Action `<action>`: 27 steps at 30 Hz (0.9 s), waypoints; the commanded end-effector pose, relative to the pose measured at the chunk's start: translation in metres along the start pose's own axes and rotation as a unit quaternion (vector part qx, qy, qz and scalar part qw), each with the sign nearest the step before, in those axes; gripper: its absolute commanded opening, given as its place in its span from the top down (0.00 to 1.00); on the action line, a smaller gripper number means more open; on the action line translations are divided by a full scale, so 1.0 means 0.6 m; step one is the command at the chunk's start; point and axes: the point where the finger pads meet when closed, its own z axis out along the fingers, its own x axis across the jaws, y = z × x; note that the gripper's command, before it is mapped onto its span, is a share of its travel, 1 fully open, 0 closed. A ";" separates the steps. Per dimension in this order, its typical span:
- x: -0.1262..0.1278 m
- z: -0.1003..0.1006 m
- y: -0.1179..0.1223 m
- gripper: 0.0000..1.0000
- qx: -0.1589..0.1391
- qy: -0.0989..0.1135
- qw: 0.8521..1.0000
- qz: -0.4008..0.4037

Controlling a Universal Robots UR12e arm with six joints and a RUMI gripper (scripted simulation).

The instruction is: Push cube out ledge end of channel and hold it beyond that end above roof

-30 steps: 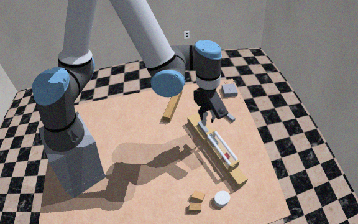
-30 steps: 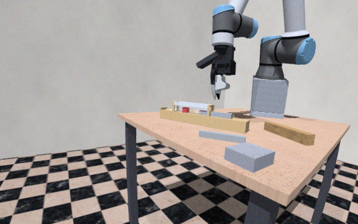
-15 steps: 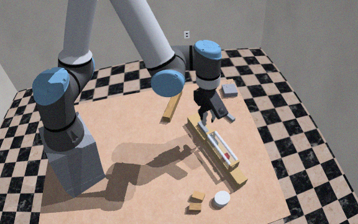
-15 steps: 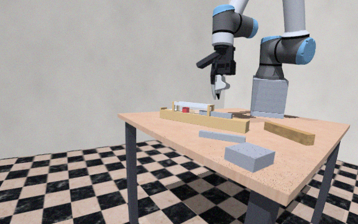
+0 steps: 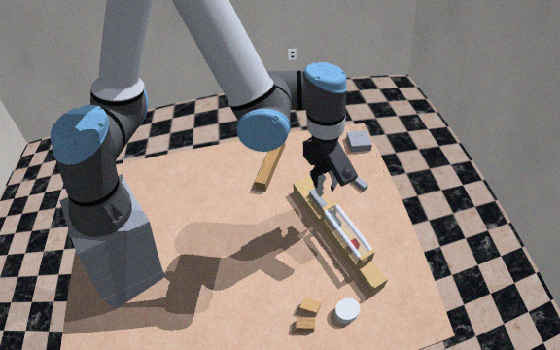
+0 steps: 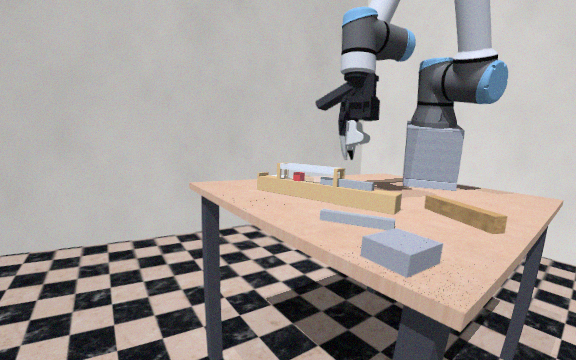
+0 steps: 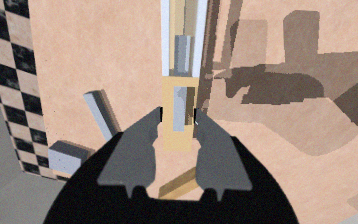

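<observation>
The small red cube (image 5: 355,243) sits inside the clear-roofed channel (image 5: 348,233) on its long wooden base, towards the end with the ledge and lip (image 5: 373,277). It also shows in the exterior view (image 6: 298,176). A grey stick (image 5: 318,196) lies on the base at the opposite end, pointing into the channel; the wrist view shows it (image 7: 180,107) below the fingers. My gripper (image 5: 323,187) (image 6: 348,152) hangs well above that end, fingers pointing down. The fingers stand a little apart with nothing between them.
A second grey stick (image 6: 357,219) and a grey block (image 6: 401,251) lie on the table beside the channel. A wooden bar (image 5: 269,166) lies at the back. Two small wooden blocks (image 5: 309,306) and a white disc (image 5: 347,310) lie near the front edge.
</observation>
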 end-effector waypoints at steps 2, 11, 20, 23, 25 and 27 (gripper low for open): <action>-0.052 0.000 0.019 0.78 0.000 0.000 1.000 -0.016; -0.229 0.000 0.127 0.78 0.000 0.000 0.997 -0.073; -0.278 -0.001 0.169 0.78 0.000 -0.001 0.996 -0.090; -0.278 -0.001 0.169 0.78 0.000 -0.001 0.996 -0.090; -0.278 -0.001 0.169 0.78 0.000 -0.001 0.996 -0.090; -0.278 -0.001 0.169 0.78 0.000 -0.001 0.996 -0.090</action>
